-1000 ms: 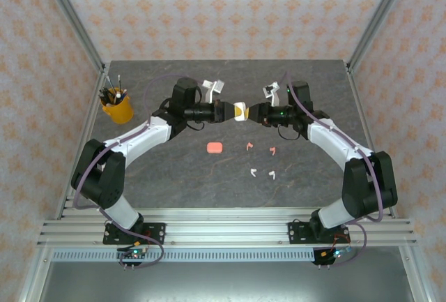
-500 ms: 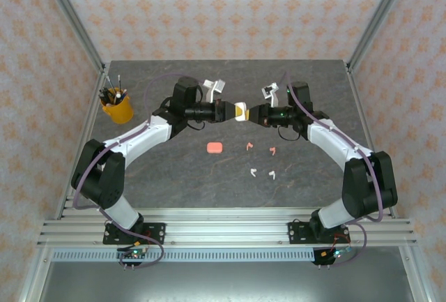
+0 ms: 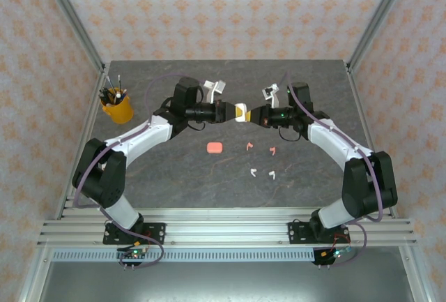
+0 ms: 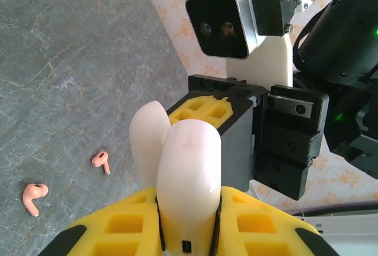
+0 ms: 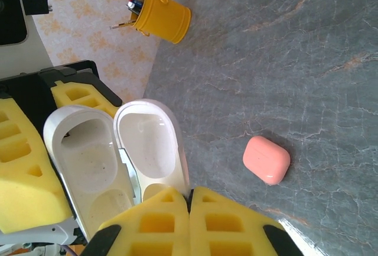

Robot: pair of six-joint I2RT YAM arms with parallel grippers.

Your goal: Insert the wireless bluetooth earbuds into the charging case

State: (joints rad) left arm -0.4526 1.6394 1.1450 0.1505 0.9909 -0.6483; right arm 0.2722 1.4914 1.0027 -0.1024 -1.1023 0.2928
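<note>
Centre frame above the worktop [image 3: 174, 176], left gripper [image 4: 189, 217] jaws clamp the open white charging case [image 4: 189, 161]; right gripper [image 5: 190, 208] jaws pinch its lid. Case-opening looks finished; next, release and fetch the earbuds [image 3: 254, 172] lying lower-centre.

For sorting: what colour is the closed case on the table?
Coral pink case, best in right wrist view.

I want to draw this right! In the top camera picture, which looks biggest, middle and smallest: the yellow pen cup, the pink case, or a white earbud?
1. yellow pen cup
2. pink case
3. white earbud
</note>
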